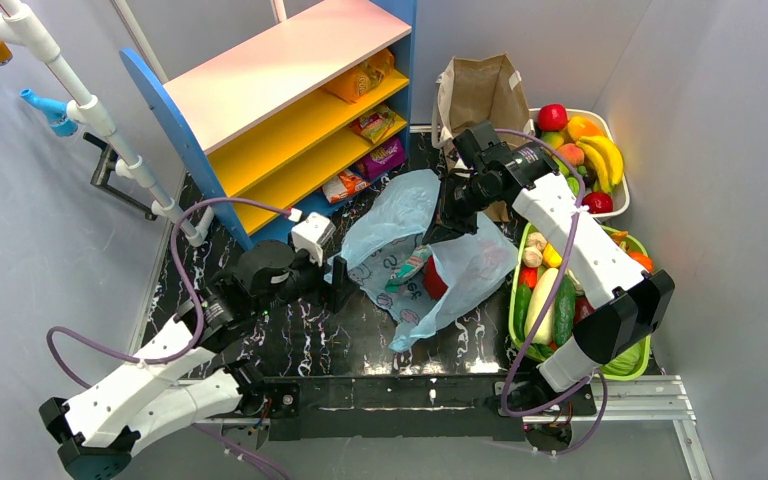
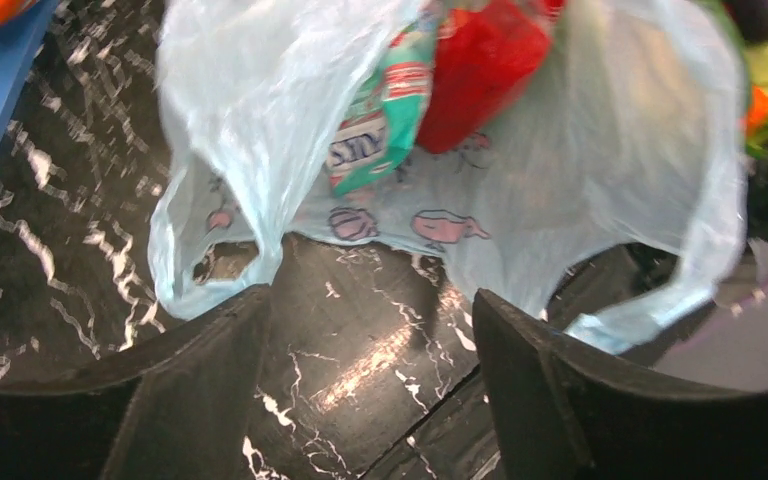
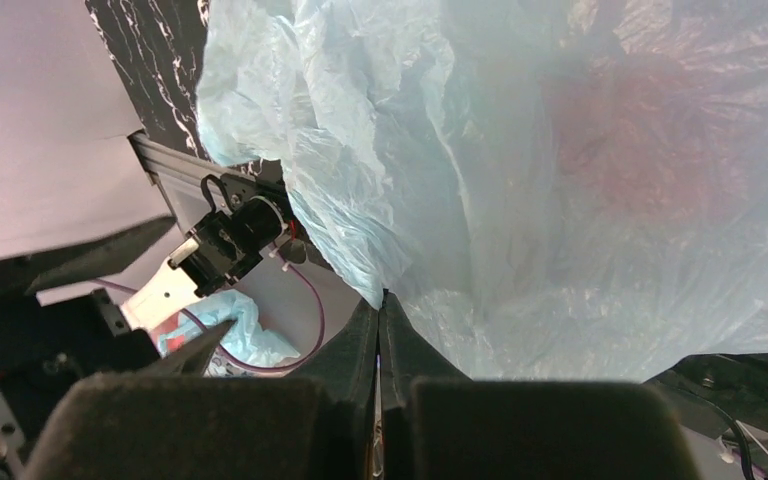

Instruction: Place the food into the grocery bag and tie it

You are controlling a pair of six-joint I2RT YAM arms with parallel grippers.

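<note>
The grocery bag (image 1: 390, 222), packets (image 2: 380, 130) inside, is being pinched at its 1 o'clock edge by the clenched right gripper (image 3: 378, 320). It is lying at 3 o'clock from the left gripper (image 2: 370, 305), whose empty jaws are being held spread.

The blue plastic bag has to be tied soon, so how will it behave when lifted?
Probably floppy: the bag crumples in soft folds and drapes from where the right gripper pinches it. Likely light itself; the teal packet and red packet inside would weigh its bottom down. The thin glossy film may slip.
</note>
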